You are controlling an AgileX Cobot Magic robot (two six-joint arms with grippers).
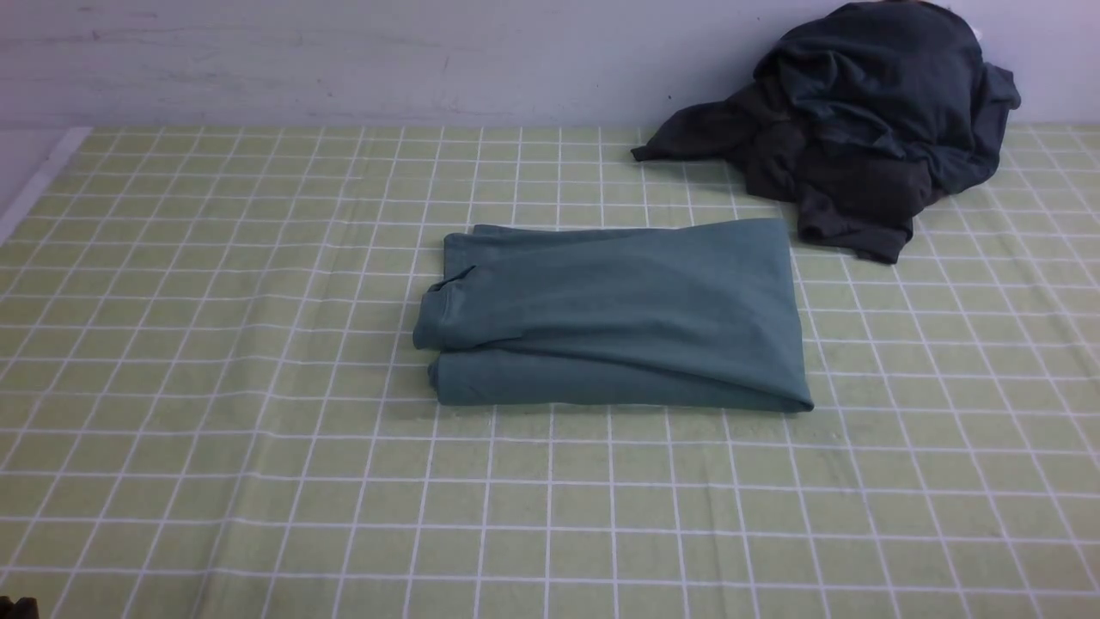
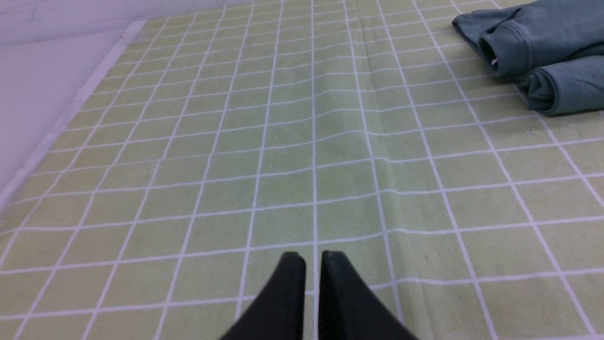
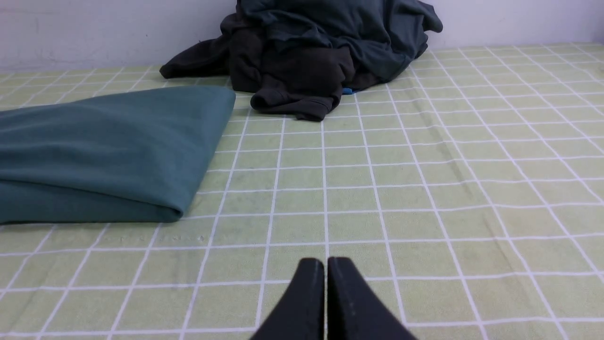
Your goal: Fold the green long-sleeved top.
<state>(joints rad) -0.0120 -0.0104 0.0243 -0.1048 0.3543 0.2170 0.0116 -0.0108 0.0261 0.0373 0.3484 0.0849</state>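
Observation:
The green long-sleeved top (image 1: 619,318) lies folded into a flat rectangular bundle at the middle of the checked cloth, with a ribbed cuff showing at its left end. In the left wrist view the top (image 2: 542,47) is far off to one side, and my left gripper (image 2: 314,257) hovers over bare cloth, its black fingers nearly together with nothing between them. In the right wrist view the top (image 3: 94,146) lies apart from my right gripper (image 3: 326,262), which is shut and empty. Neither gripper shows in the front view.
A heap of dark charcoal-grey clothes (image 1: 859,120) sits at the back right against the wall, also seen as dark clothes (image 3: 311,52) from the right wrist. The green-and-white checked cloth (image 1: 215,430) covers the table; its left edge (image 1: 43,180) runs along pale bare surface.

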